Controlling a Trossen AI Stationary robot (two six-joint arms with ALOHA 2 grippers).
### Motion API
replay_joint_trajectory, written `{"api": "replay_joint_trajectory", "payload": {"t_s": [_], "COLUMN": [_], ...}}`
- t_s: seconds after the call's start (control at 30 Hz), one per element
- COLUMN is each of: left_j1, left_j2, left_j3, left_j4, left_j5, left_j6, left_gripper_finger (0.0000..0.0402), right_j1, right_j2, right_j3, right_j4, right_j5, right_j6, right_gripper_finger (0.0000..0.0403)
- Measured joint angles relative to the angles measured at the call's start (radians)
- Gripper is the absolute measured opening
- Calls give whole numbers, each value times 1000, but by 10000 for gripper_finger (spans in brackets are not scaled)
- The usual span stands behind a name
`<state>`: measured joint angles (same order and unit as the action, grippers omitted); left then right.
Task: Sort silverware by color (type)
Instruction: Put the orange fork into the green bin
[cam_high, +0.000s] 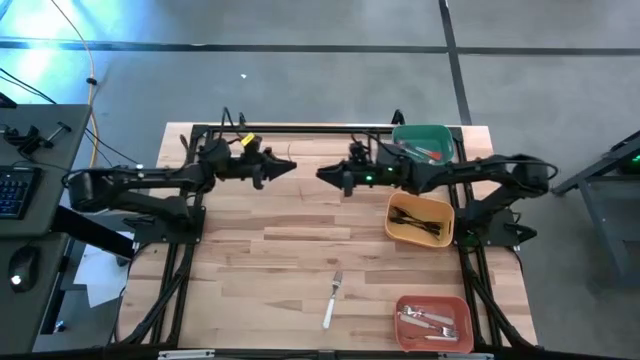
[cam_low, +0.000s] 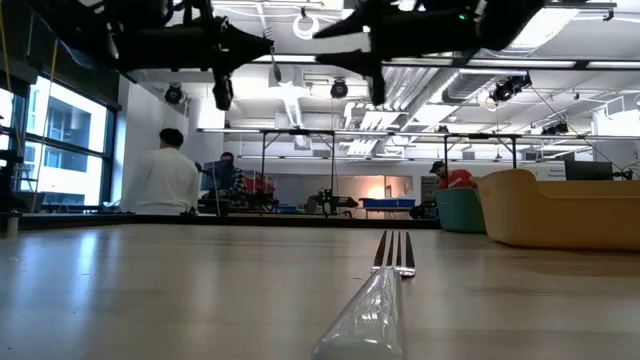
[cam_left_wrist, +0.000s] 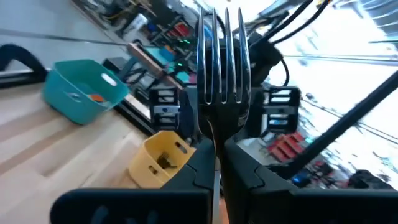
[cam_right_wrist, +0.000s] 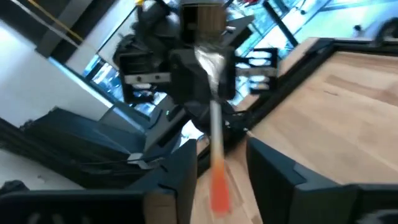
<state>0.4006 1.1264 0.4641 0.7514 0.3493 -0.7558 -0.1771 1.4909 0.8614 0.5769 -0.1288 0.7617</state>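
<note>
Above the far middle of the table my two grippers face each other, a small gap apart. My left gripper (cam_high: 288, 167) is shut on a fork (cam_left_wrist: 221, 56) with a shiny head and a red-orange handle end (cam_right_wrist: 219, 186). My right gripper (cam_high: 325, 173) is open. In the right wrist view the handle end shows between its fingers (cam_right_wrist: 180, 180), touching neither. A white-handled fork (cam_high: 333, 300) lies flat on the near middle of the table. My left gripper pinches the fork's neck (cam_left_wrist: 215, 140), just below the tines, between its two fingers. The fingers point level toward the table's right and lie across the fork. The fork is lifted clear of the table, its handle (cam_right_wrist: 214, 130) hanging down from the grip.
Three bins stand along the right side: a teal one (cam_high: 425, 142) at the far edge with red-orange pieces, a yellow one (cam_high: 420, 218) with black-handled pieces, and a red one (cam_high: 433, 320) near the front with pale pieces. The left half of the table is bare wood. People stand in the room beyond.
</note>
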Motion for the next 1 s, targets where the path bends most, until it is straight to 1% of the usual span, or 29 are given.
{"api": "replay_joint_trajectory", "payload": {"t_s": [0.1,0.2,0.33,0.43,0.5,0.57,0.7,0.73,0.77,0.83,1.0], "left_j1": [14,19,22,33,35,40,45,45,45,45,44], "left_j2": [64,107,140,150,153,152,152,153,152,152,151], "left_j3": [4,23,53,66,66,66,66,66,66,66,67], "left_j4": [77,133,137,140,137,141,142,142,143,142,141], "left_j5": [47,87,112,146,147,147,158,159,162,162,158], "left_j6": [-24,-26,-10,-8,0,0,-4,-7,-7,-9,-19], "left_gripper_finger": [0,0,0,0,0,0,0,0,0,3,30], "right_j1": [1,0,-2,-2,-2,-2,-2,-2,-1,0,-7], "right_j2": [64,118,178,206,216,219,219,219,219,218,194], "right_j3": [96,189,288,330,342,344,344,344,344,344,344], "right_j4": [-44,-147,-270,-281,-281,-281,-279,-276,-275,-275,-305], "right_j5": [-20,-39,-59,-63,-63,-63,-55,-55,-54,-55,-50], "right_j6": [-10,-29,-66,-74,-86,-105,-145,-170,-192,-210,-230], "right_gripper_finger": [133,140,142,139,128,104,26,14,9,13,3]}}
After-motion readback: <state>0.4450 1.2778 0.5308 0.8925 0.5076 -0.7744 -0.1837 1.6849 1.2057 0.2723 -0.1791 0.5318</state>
